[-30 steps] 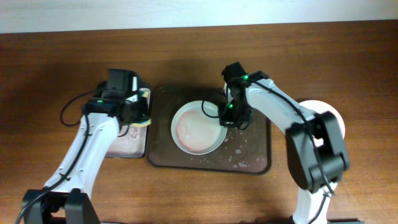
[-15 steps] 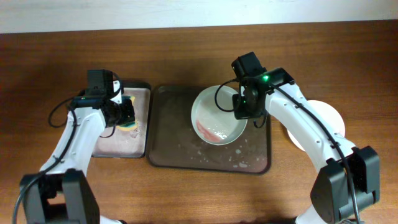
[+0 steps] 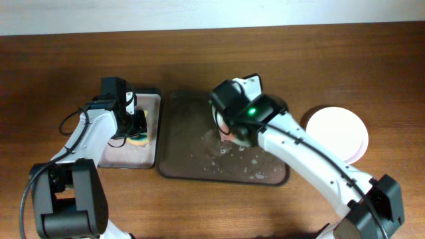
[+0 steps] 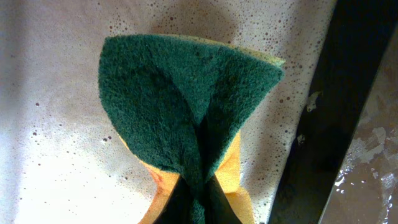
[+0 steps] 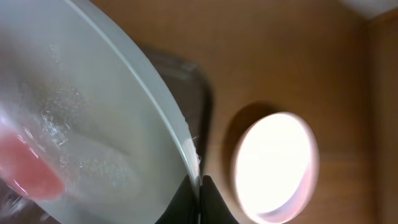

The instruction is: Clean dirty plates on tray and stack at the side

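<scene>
My right gripper (image 5: pixel 200 186) is shut on the rim of a white plate (image 5: pixel 93 112) and holds it tilted steeply over the dark brown tray (image 3: pixel 186 166). A red sauce smear (image 5: pixel 25 171) and foam lie on the plate's face. In the overhead view my right wrist hides most of this plate. A white plate (image 3: pixel 335 129) lies on the table right of the tray, with a pinkish rim showing under it; it also shows in the right wrist view (image 5: pixel 277 165). My left gripper (image 4: pixel 199 205) is shut on a green-and-yellow sponge (image 4: pixel 186 93) over the sponge tray (image 3: pixel 119 156).
The sponge tray is whitish, foamy and black-rimmed (image 4: pixel 336 106), and it touches the brown tray's left side. Foam and water spots lie on the brown tray floor (image 3: pixel 255 174). Brown wooden table lies all around.
My right arm has risen over the brown tray and tipped the plate from nearly flat to steeply on edge. My left gripper has stayed over the sponge tray with the sponge.
</scene>
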